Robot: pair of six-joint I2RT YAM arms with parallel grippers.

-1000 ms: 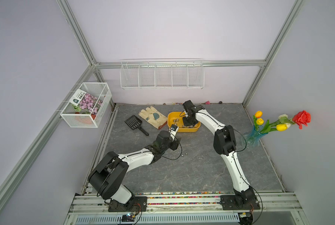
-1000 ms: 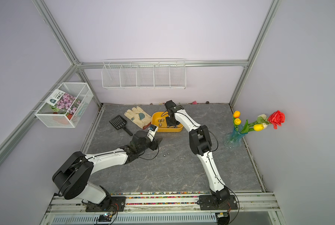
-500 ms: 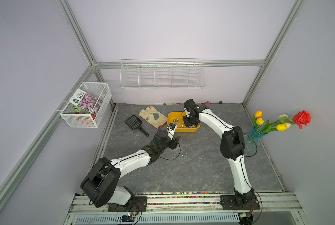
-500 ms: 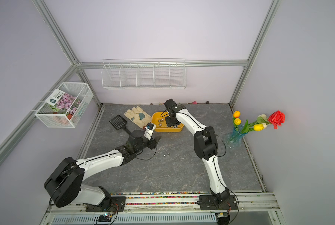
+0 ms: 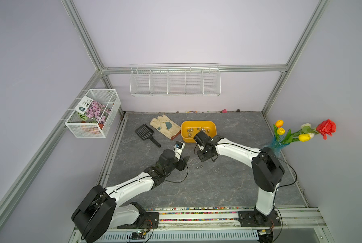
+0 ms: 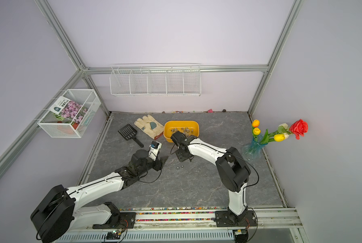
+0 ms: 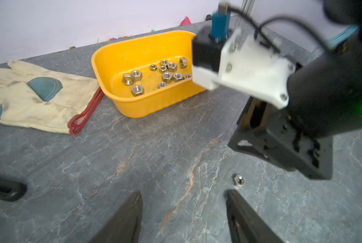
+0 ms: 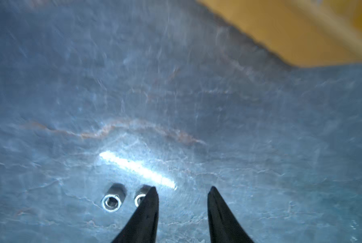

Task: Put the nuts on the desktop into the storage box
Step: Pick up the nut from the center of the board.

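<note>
Two small silver nuts [image 5: 199, 167] [image 6: 179, 167] lie side by side on the grey veined desktop [image 5: 228, 181], between my two grippers. The yellow storage box [image 5: 183, 135] [image 7: 154, 107] stands behind them with several nuts [image 7: 167, 76] inside. My right gripper [image 8: 182, 189] hangs open just above the desktop in front of the box; both loose nuts [image 8: 112, 201] lie outside its fingers, and one finger [image 8: 146, 210] half hides the nearer nut. My left gripper [image 7: 183, 192] is open and empty; one nut [image 7: 238, 180] lies just off a fingertip [image 7: 236, 202].
A cream work glove [image 5: 165, 126] and a black slotted scoop [image 5: 145, 133] lie left of the box. A vase of flowers [image 5: 281, 141] stands at the right edge. A wire basket [image 5: 91, 117] and a wire rack [image 5: 174, 82] hang on the walls. Coloured beads [image 5: 196, 213] line the front rail.
My right gripper has come out of the storage box and moved forward, over the desktop beside the two nuts. The left arm has drawn back slightly.
</note>
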